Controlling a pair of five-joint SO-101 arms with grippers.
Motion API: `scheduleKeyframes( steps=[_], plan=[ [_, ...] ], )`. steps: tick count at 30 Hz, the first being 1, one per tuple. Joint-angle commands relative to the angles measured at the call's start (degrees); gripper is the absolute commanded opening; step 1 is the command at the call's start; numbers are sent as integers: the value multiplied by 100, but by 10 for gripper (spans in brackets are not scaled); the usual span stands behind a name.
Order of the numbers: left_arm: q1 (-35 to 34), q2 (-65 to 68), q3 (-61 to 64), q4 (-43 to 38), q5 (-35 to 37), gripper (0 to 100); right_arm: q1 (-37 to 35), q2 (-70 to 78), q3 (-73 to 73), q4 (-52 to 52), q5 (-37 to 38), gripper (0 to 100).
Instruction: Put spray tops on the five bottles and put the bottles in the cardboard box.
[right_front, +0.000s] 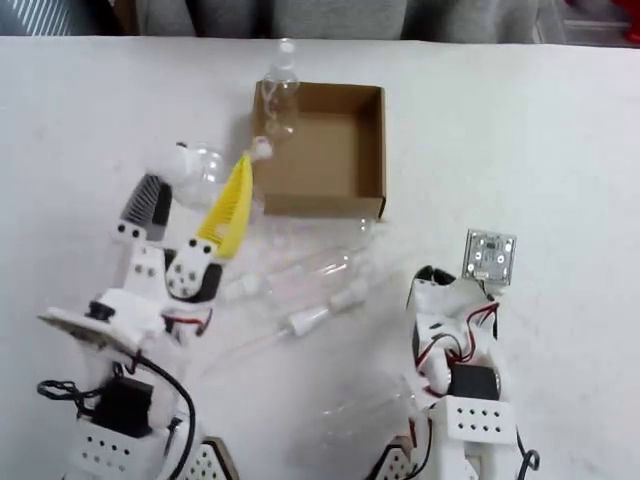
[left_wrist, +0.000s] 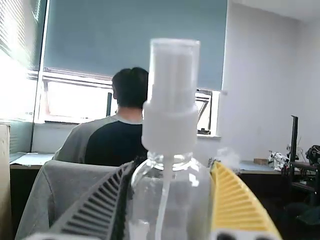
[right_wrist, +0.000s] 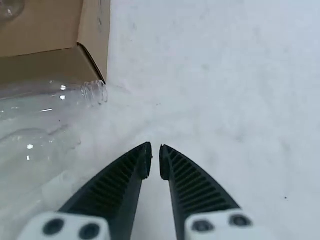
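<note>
- Left hand (right_front: 214, 163): it is gripping a clear bottle (left_wrist: 167, 195) between its grey finger and its yellow finger. The left wrist view is showing the fingers pressing on the bottle's two shoulders.
- Held bottle: it is carrying a white spray top (left_wrist: 171, 95) on its neck and is hanging over the worktop (right_front: 520, 120), just beside the left wall of the cardboard box (right_front: 320, 204).
- Right hand (right_wrist: 155, 161): it is hovering low over bare worktop with its fingers drawn nearly together, a thin gap showing between them, and is holding nothing.
- Uncapped bottle (right_wrist: 75, 97): it is lying on its side, its open neck pointing past the box's near corner, close to the right hand.
- Loose bottles (right_front: 300, 265): these are lying on the worktop in front of the box, between the two arms, with two white tops (right_front: 350, 296) showing among them.
- Further bottle (right_front: 281, 90): it is resting at the box's far left corner; whether it is capped cannot be told.
</note>
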Motion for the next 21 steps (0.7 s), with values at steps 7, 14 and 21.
scheduleKeyframes(
  steps=[7, 14, 21],
  plan=[
    [-57, 3301, -2013, -695, 9, 128, 312, -57, 387, -857, 79, 15],
    [-57, 4945, -2040, -2198, 0, 128, 312, -57, 440, -822, 79, 15],
    [-189, 6624, -2075, -3789, 0, 128, 312, -57, 440, -813, 79, 15]
  ],
)
